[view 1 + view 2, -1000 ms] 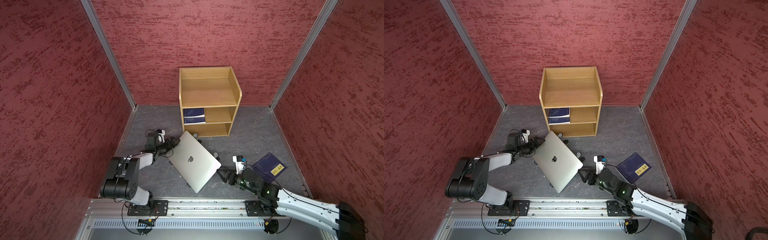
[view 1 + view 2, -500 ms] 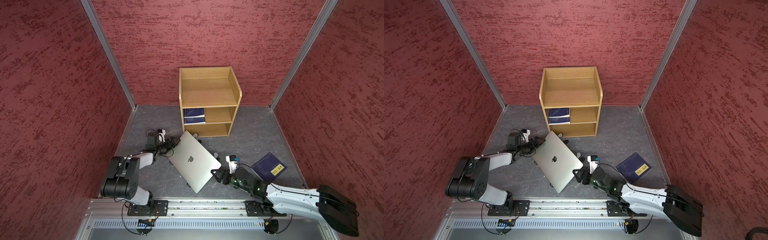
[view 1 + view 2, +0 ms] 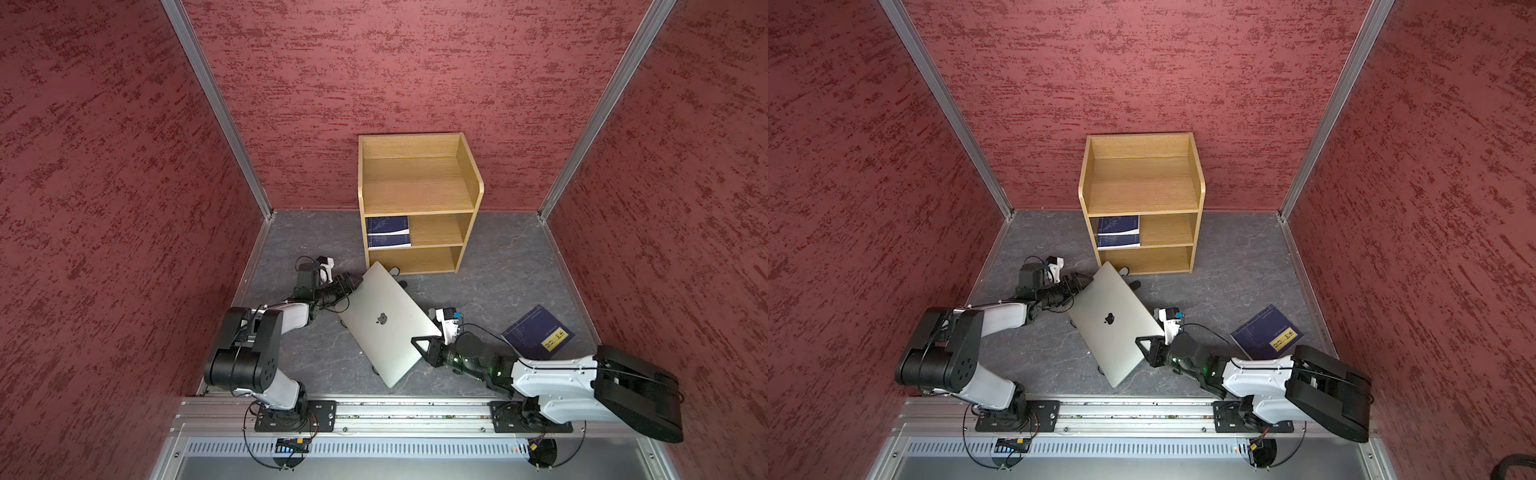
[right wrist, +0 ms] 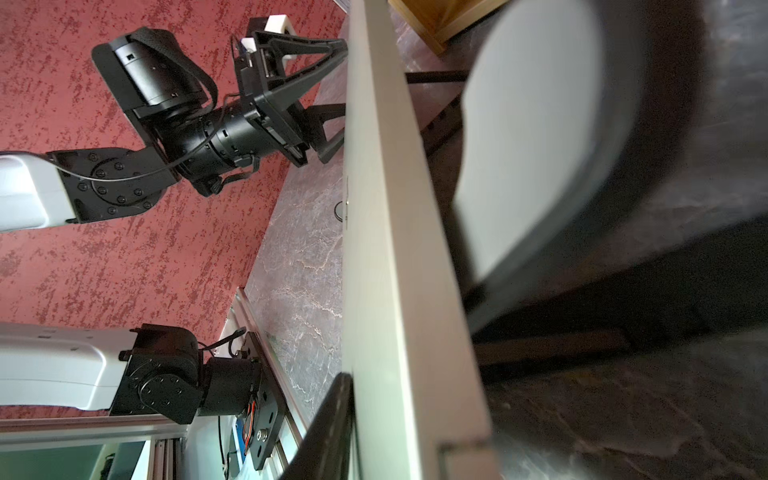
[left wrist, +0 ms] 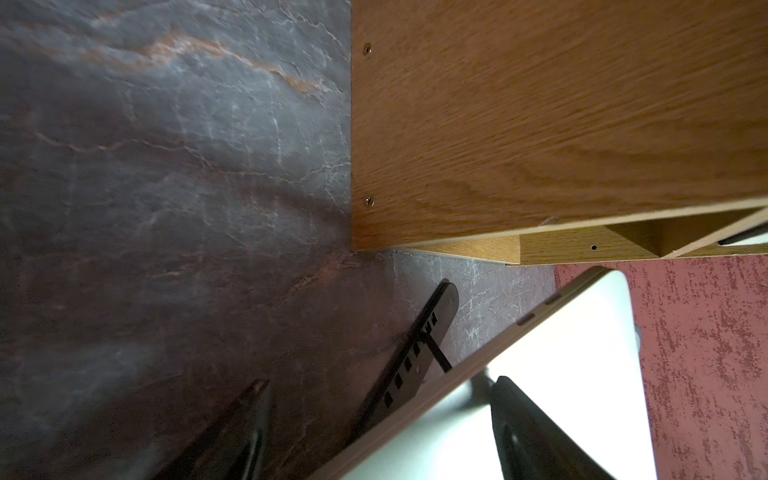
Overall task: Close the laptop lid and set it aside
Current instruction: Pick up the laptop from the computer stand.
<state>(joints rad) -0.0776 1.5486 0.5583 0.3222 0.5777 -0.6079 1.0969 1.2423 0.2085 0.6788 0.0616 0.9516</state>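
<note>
The laptop (image 3: pixel 386 320) (image 3: pixel 1113 320) lies slanted on a black stand (image 5: pixel 415 353) on the grey floor. Its silver laptop lid (image 3: pixel 399 332) is down, logo up. My left gripper (image 3: pixel 353 284) (image 3: pixel 1079 283) stands open astride the far-left edge. In the left wrist view one finger (image 5: pixel 532 436) is over the lid and the other finger (image 5: pixel 237 432) sits well below the edge. My right gripper (image 3: pixel 422 347) (image 3: pixel 1146 347) is shut on the laptop's near-right edge. One black finger (image 4: pixel 332 415) lies flat against the lid; the finger under the laptop is hidden behind its edge.
A wooden shelf unit (image 3: pixel 415 199) stands close behind the laptop's far corner, with dark blue books (image 3: pixel 388 232) on its middle shelf. Another blue book (image 3: pixel 538 332) lies on the floor by the right arm. The arms' metal rail (image 3: pixel 374 411) runs along the front.
My right arm has swung left to the laptop's near-right edge, and its jaws have closed there. The left arm and the laptop have hardly moved.
</note>
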